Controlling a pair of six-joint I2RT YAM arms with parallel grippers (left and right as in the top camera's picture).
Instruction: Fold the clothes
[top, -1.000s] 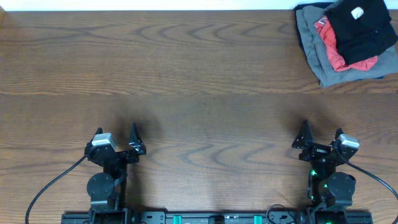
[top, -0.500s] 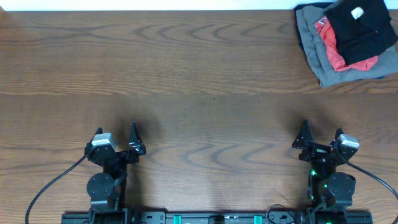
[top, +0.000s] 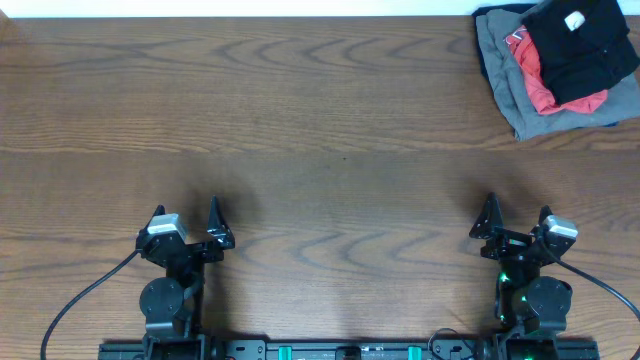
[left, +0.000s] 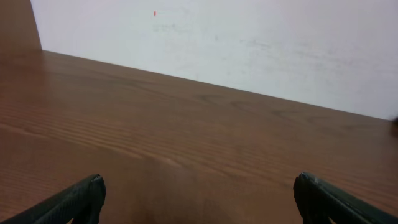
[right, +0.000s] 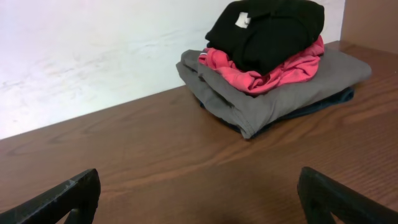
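The black T-shirt (top: 580, 50) with a small white patch lies folded on top of a pile at the table's far right corner; it also shows in the right wrist view (right: 267, 31). My left gripper (top: 188, 222) is open and empty near the front left edge, with only bare wood between its fingers (left: 199, 199). My right gripper (top: 517, 222) is open and empty near the front right edge, far in front of the pile, its fingers spread over bare wood (right: 199, 199).
Under the black shirt lie a red garment (top: 540, 85), a grey garment (top: 505, 80) and a dark blue one (right: 323, 102). The wooden table (top: 300, 130) ends at a white wall (left: 249, 43) at the back.
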